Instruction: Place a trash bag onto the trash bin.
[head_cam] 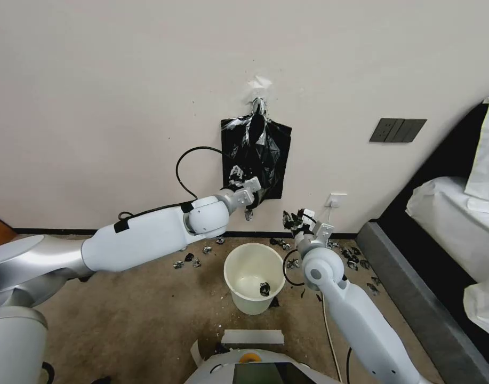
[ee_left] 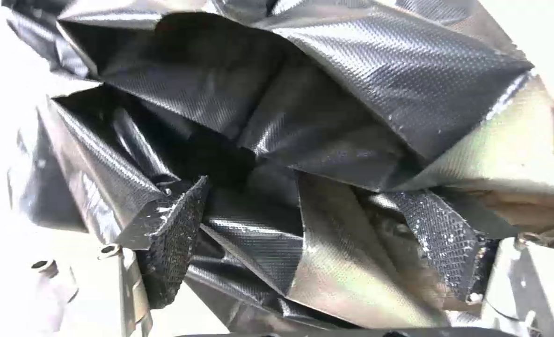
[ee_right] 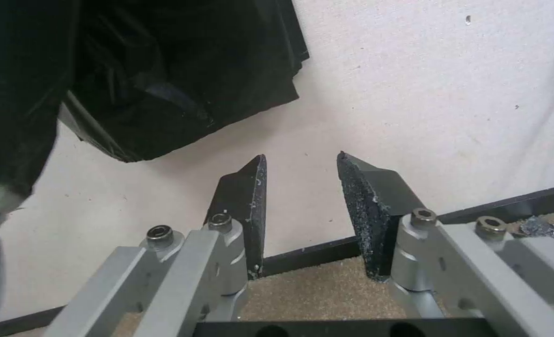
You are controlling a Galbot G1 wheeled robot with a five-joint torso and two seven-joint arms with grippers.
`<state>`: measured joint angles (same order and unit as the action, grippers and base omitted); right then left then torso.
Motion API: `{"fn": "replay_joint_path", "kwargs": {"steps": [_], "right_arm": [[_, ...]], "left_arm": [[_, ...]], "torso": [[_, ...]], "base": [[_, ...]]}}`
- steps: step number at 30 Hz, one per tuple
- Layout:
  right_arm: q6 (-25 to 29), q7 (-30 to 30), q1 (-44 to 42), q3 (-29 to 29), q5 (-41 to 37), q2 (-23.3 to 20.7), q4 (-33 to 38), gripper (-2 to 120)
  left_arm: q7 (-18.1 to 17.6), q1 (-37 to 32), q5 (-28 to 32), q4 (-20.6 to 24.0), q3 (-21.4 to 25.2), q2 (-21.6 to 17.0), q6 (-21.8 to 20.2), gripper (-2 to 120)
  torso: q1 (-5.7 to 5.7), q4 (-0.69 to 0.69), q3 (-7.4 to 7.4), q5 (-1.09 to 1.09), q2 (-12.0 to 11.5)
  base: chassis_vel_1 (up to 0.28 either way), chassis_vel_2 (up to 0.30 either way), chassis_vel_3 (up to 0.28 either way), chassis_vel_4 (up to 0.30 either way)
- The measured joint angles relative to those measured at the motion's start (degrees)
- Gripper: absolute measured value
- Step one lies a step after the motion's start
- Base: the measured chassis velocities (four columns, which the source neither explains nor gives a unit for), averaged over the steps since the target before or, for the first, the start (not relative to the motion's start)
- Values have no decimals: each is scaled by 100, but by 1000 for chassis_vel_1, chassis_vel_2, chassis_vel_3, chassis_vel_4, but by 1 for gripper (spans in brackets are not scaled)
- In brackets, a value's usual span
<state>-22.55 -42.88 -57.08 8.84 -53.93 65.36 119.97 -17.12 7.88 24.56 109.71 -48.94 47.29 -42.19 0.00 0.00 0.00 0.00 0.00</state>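
A sheaf of black bags (head_cam: 268, 160) hangs on the wall from a silver clip (head_cam: 258, 105). Its wrinkled, glossy front layer, the trash bag (ee_left: 327, 117), bunches up between the fingers (ee_left: 171, 243) of my left gripper (head_cam: 238, 173). That gripper is open and pressed into the plastic at the sheaf's lower left. The cream trash bin (head_cam: 249, 303) stands on the carpet below with a small black scrap (head_cam: 264, 289) inside. My right gripper (head_cam: 295, 217) hovers open and empty above the bin's right rim, facing the wall (ee_right: 302, 157).
Crumpled foil scraps (head_cam: 356, 264) litter the carpet along the black baseboard. A bed with white covers (head_cam: 457, 224) and its dark frame fill the right side. A wall socket (head_cam: 337, 200) and a dark switch plate (head_cam: 398, 129) are on the wall.
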Motion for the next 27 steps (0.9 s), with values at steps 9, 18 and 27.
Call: {"fn": "replay_joint_path", "kwargs": {"steps": [9, 18, 27], "right_arm": [[21, 18, -53, 10, 40, 21, 27, 32], [53, 39, -70, 13, 73, 62, 37, 33], [76, 78, -150, 88, 91, 68, 53, 33]], "left_arm": [[11, 2, 20, -20, -42, -157, 5, 78], [32, 133, 213, -155, -200, -212, 5, 78], [31, 295, 246, -398, -328, -27, 5, 78]], "torso": [[0, 0, 0, 0, 0], [0, 0, 0, 1, 0], [0, 0, 0, 1, 0]], "base": [[0, 0, 0, 0], [0, 0, 0, 0], [0, 0, 0, 0]]}}
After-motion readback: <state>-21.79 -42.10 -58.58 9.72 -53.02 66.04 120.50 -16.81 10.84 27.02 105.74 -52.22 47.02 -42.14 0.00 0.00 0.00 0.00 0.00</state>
